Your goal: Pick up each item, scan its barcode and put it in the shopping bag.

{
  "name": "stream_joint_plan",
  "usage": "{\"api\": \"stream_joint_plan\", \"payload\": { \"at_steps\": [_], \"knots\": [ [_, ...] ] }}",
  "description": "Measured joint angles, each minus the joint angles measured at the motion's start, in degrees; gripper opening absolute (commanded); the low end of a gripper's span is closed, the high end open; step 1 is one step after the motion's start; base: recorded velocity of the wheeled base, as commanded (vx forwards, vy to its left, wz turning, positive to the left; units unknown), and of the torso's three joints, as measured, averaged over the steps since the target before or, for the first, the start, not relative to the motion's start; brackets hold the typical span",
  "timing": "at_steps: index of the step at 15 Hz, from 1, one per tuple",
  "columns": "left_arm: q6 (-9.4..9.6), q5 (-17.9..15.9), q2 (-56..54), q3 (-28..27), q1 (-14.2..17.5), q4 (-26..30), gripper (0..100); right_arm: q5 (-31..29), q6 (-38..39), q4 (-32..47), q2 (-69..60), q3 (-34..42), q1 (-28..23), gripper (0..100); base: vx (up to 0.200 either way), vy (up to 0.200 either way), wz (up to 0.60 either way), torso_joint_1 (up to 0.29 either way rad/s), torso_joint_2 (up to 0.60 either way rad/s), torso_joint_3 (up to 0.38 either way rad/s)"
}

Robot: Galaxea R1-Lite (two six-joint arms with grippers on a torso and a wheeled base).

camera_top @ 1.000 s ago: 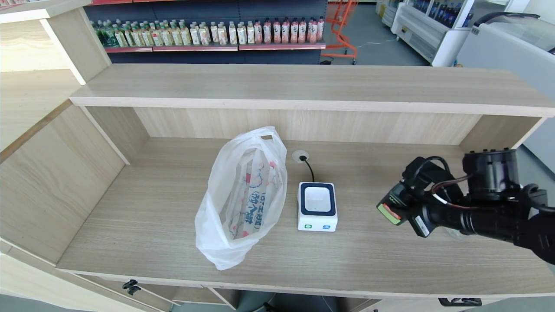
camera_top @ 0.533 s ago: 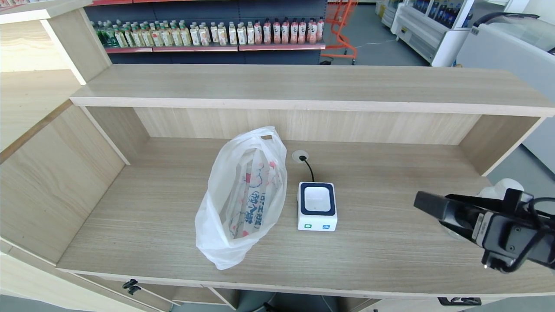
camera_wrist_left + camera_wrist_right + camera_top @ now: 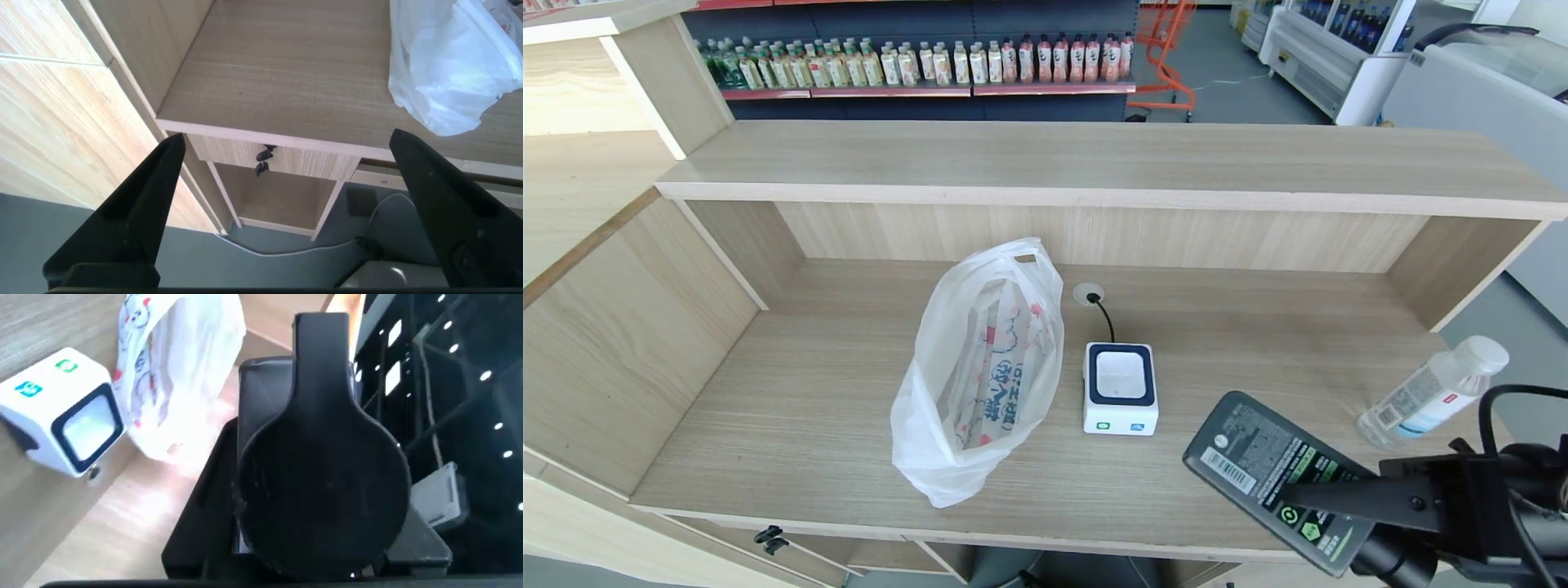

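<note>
Wooden counter runs across the whole scene; off its front edge hangs the left gripper, its two fingers spread wide apart with nothing between them; past it, on the counter, sits the near end of a white plastic bag; seen from the head, the bag lies open lengthwise with red and blue print on its plastic, well to the left of the right gripper; just right of the bag, between it and that gripper, stands a white scanner with a dark blue frame round its window, a black cable running from it to a hole in the counter; the right gripper hovers over the counter's front right part, clamped on a flat dark packet held above the surface, its barcode side turned upward, its free end pointing towards the scanner but apart from it; beyond the gripper, at the counter's right end, is a clear bottle with a white cap; whether it stands or lies is hard to tell.
</note>
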Motion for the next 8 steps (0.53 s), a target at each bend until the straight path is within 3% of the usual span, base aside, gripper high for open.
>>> {"api": "stream_joint_plan", "payload": {
  "at_steps": [2,8],
  "knots": [
    [0.02,-0.02,0.0,0.0,0.0,0.0,100,3.25,-4.13,-0.05,1.79,0.13,1.51,0,0.0,0.0,0.0,0.0,0.0,0.0],
    [0.02,-0.02,0.0,0.0,0.0,0.0,100,4.84,-9.57,-0.02,2.51,0.38,1.95,0,0.0,0.0,0.0,0.0,0.0,0.0]
  ]
}}
